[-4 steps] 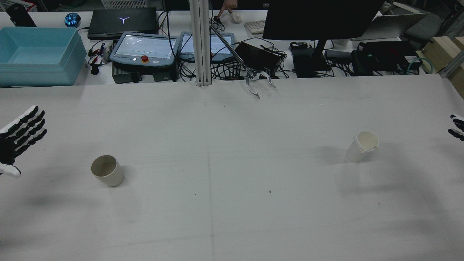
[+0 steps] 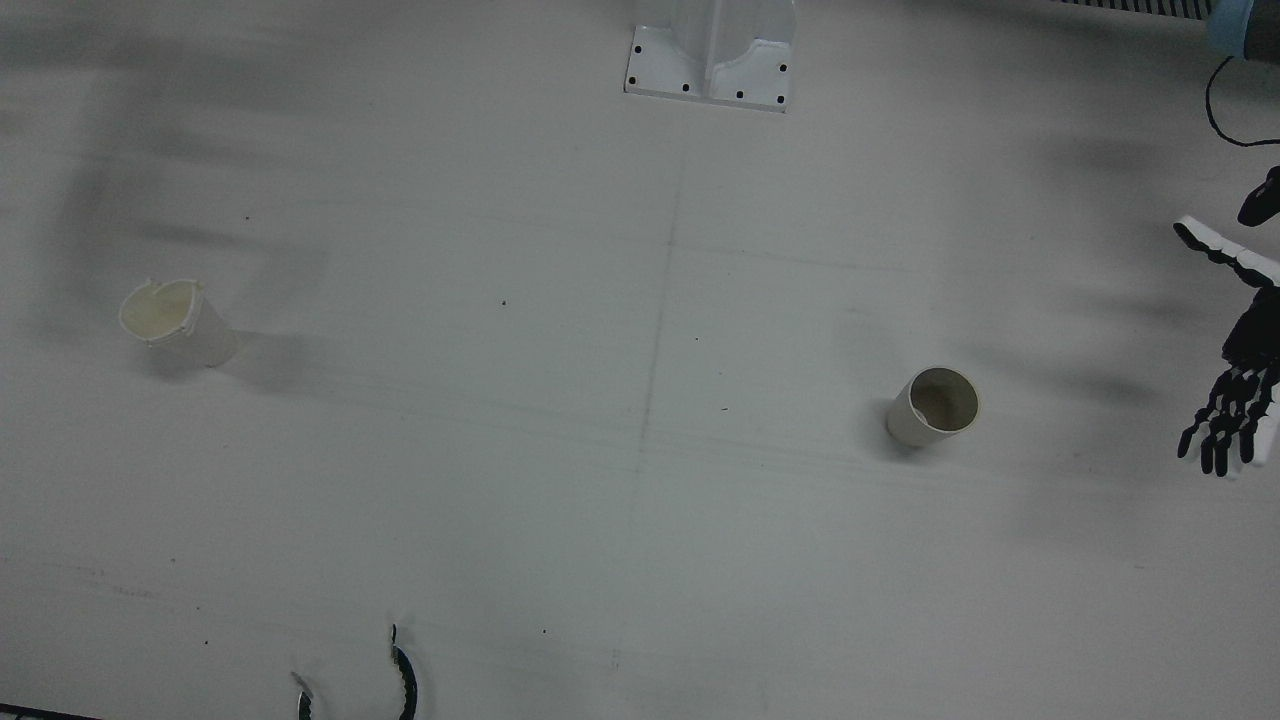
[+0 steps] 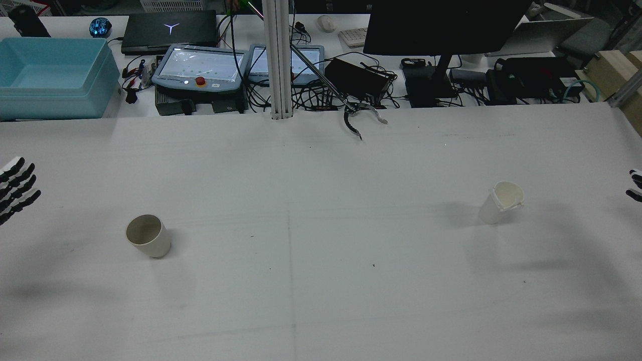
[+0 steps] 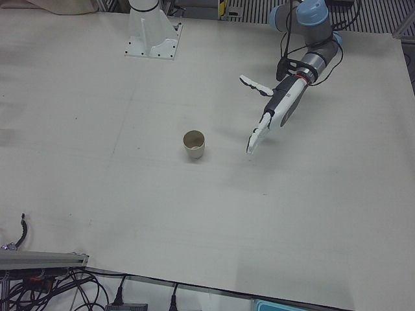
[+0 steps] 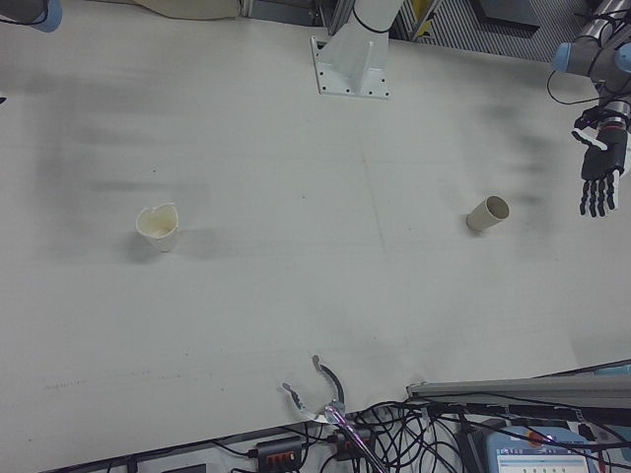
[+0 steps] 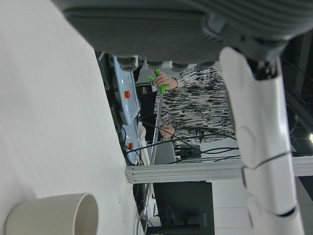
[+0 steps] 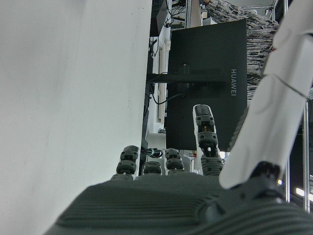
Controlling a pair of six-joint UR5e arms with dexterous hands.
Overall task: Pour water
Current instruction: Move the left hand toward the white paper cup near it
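Note:
A round beige cup stands upright on the left half of the table; it also shows in the front view, the left-front view and the left hand view. A white cup with a dented, spouted rim stands on the right half, also seen in the front view and the right-front view. My left hand is open and empty at the table's left edge, well apart from the beige cup; it also shows in the left-front view. My right hand is open and barely in view at the right edge.
A reacher tool's claw lies at the table's far edge, held by a person behind. The arm pedestal stands at the robot's side. A blue bin, teach pendants and a monitor sit beyond the table.
Both hands have drawn outward toward the view's edges, the left one more. The reacher claw has shifted slightly. The cups have not moved.

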